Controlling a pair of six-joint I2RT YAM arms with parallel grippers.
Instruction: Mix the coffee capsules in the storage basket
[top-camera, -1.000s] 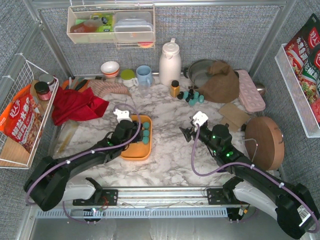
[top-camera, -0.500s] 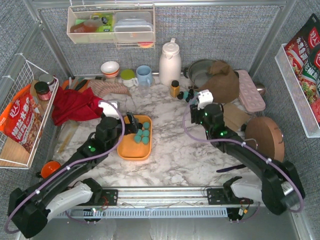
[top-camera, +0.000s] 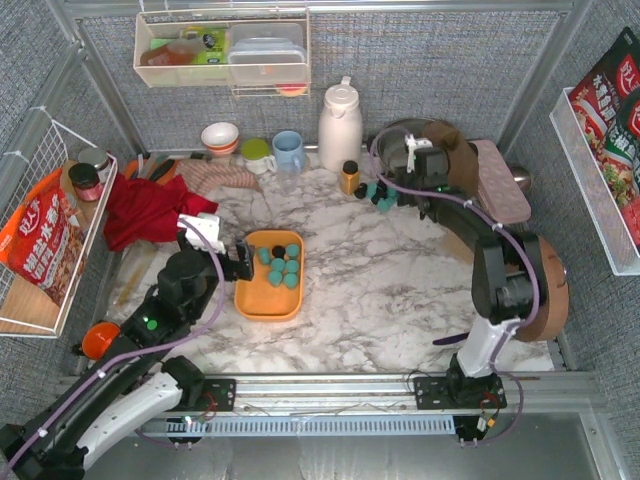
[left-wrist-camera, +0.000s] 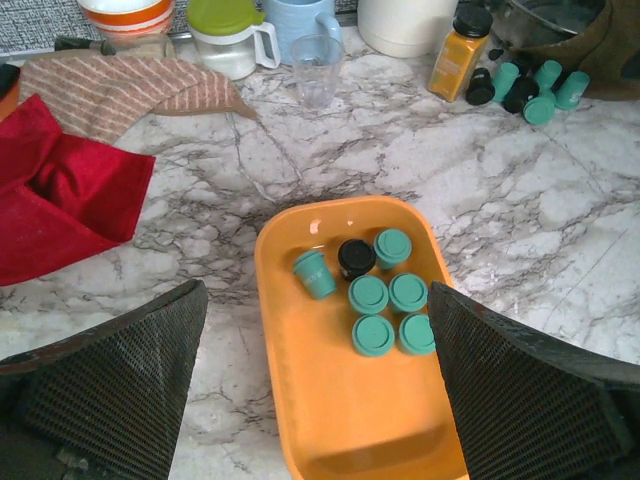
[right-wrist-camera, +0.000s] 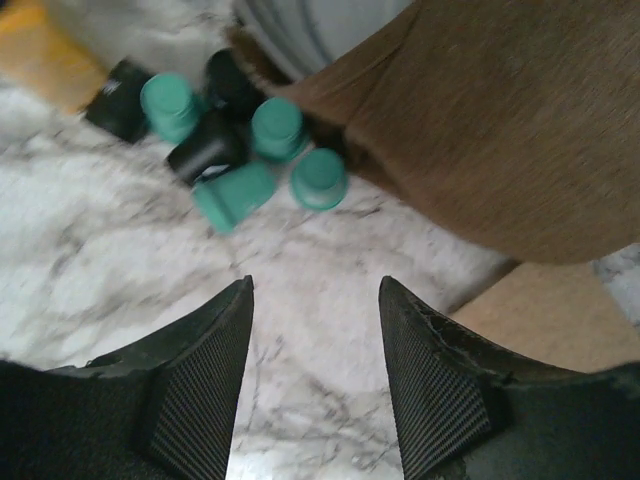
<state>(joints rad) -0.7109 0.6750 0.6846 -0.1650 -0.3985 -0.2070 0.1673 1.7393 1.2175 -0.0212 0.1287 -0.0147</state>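
Observation:
The orange storage basket (top-camera: 262, 303) lies left of centre, and its near half (left-wrist-camera: 340, 400) is bare. Several teal coffee capsules and one black one (top-camera: 280, 265) cluster at its far end (left-wrist-camera: 380, 295); one teal capsule is tipped over. My left gripper (top-camera: 241, 263) hovers at the basket's left rim, wide open and holding nothing (left-wrist-camera: 315, 290). More teal and black capsules (top-camera: 384, 194) lie loose on the marble at the back (right-wrist-camera: 240, 150). My right gripper (top-camera: 404, 188) hangs just short of them, open with bare marble between its fingers (right-wrist-camera: 315, 285).
An amber bottle (top-camera: 349, 177) and a white jug (top-camera: 340, 125) stand beside the loose capsules. A brown cloth (right-wrist-camera: 500, 120) over a pan lies right of them, then a pink tray (top-camera: 500, 180) and a round wooden board (top-camera: 530, 285). A red cloth (top-camera: 150, 210) and cups sit at the back left.
My left gripper opened wide and drew back to the left out of the basket. My right arm stretched to the back toward the loose capsules, its jaws narrowing slightly.

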